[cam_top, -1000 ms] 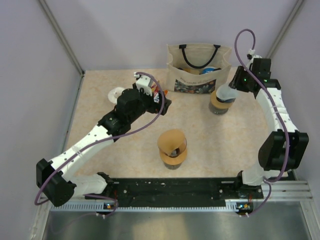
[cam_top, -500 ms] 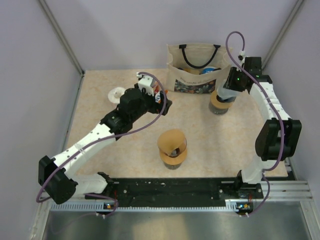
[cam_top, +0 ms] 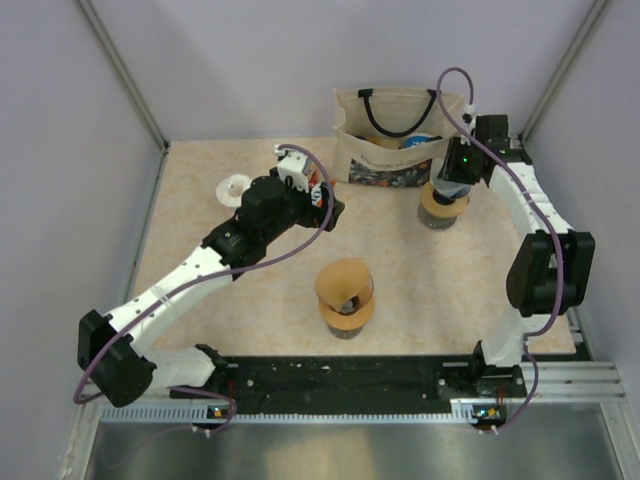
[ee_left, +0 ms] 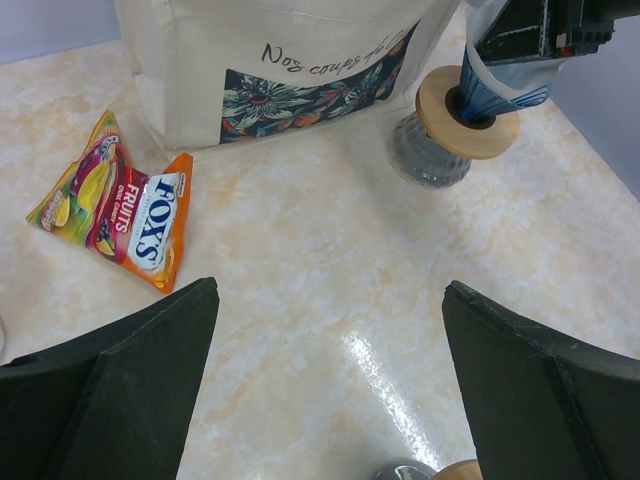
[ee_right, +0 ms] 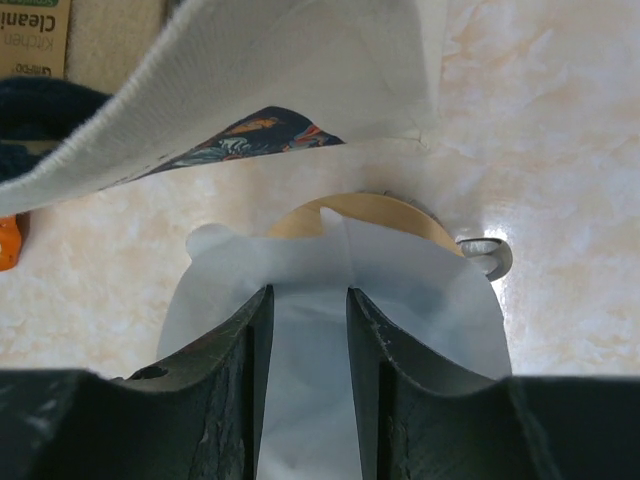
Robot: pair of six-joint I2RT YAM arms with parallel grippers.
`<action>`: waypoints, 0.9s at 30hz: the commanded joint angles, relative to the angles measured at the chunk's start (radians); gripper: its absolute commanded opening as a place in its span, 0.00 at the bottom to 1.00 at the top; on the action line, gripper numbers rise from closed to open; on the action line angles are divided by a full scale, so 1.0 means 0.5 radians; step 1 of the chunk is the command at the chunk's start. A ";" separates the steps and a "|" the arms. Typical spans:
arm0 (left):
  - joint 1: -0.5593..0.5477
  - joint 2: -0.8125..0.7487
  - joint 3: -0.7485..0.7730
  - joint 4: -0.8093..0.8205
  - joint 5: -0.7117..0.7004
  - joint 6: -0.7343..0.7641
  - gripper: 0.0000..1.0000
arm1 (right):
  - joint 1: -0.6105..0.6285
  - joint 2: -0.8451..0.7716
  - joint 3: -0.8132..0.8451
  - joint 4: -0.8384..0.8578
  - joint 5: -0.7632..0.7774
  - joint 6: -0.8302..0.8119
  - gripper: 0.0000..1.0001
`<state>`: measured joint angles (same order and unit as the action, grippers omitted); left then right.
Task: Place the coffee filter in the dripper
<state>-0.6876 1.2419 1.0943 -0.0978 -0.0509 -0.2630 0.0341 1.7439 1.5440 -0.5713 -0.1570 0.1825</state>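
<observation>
**Filter at the mouth of the dripper, gripper still at it**

The right gripper (ee_right: 307, 300) is at the white paper coffee filter (ee_right: 400, 300), its two fingers apart against the paper; the filter's lower end sits in the mouth of the glass dripper (ee_left: 490, 135), inside its wooden collar, at the far right of the table just in front of the tote bag (ee_left: 300, 60); I judge this to be the seating step, with the gripper not yet withdrawn. The next move calls for a short push straight down so the cone settles evenly against the collar, then a wider parting of the fingers and a vertical lift, so the paper is not dragged back out or the dripper tipped. The left gripper (ee_left: 330, 290) hangs spread wide and empty over the middle of the table.

Readable writing: the bag carries a script line beginning "Nos coups", the rest unclear; the sweet packet (ee_left: 120, 215) to its left reads "FOX'S FRUITS"; a brown box (ee_right: 35, 35) inside the bag shows "Cleani", cut off.
</observation>
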 commanded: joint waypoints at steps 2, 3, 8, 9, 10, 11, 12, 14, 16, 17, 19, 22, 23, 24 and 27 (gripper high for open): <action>0.007 0.007 0.079 0.048 -0.015 -0.002 0.99 | 0.036 -0.085 -0.060 0.038 0.047 -0.024 0.35; 0.010 0.010 0.082 0.042 -0.018 -0.005 0.99 | 0.033 -0.088 -0.069 0.041 0.050 -0.021 0.35; 0.010 0.010 0.079 0.042 -0.015 -0.005 0.99 | 0.039 -0.101 -0.094 0.041 0.056 -0.037 0.35; 0.007 0.007 0.079 0.042 -0.015 -0.005 0.99 | 0.042 -0.107 -0.097 0.041 0.059 -0.037 0.35; 0.010 0.007 0.079 0.042 -0.012 -0.005 0.99 | 0.045 -0.107 -0.097 0.041 0.059 -0.043 0.35; 0.010 0.010 0.082 0.045 -0.012 -0.008 0.99 | 0.045 -0.110 -0.094 0.041 0.062 -0.040 0.35; 0.007 0.010 0.082 0.042 -0.012 -0.005 0.99 | 0.048 -0.113 -0.088 0.041 0.062 -0.040 0.35; 0.010 0.010 0.082 0.039 -0.015 -0.002 0.99 | 0.048 -0.116 -0.072 0.041 0.072 -0.046 0.35; 0.010 0.007 0.079 0.036 -0.015 -0.002 0.99 | 0.048 -0.131 -0.054 0.038 0.081 -0.043 0.35; 0.010 0.007 0.082 0.036 -0.015 -0.002 0.99 | 0.051 -0.144 -0.045 0.038 0.090 -0.040 0.35; 0.010 0.007 0.082 0.036 -0.015 0.001 0.99 | 0.048 -0.171 -0.029 0.041 0.114 -0.034 0.36; 0.010 0.007 0.082 0.039 -0.015 0.001 0.99 | 0.048 -0.217 -0.020 0.038 0.151 -0.015 0.38; 0.010 0.007 0.082 0.039 -0.012 0.001 0.99 | 0.048 -0.230 -0.020 0.038 0.160 -0.012 0.38; 0.010 0.010 0.085 0.036 -0.012 0.001 0.99 | 0.048 -0.236 -0.020 0.038 0.167 -0.015 0.38; 0.010 -0.002 0.082 0.036 -0.009 0.005 0.99 | 0.051 -0.263 -0.026 0.032 0.194 -0.003 0.38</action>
<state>-0.6876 1.2488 1.0943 -0.1070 -0.0505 -0.2626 0.0505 1.6802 1.4979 -0.5701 -0.0933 0.1764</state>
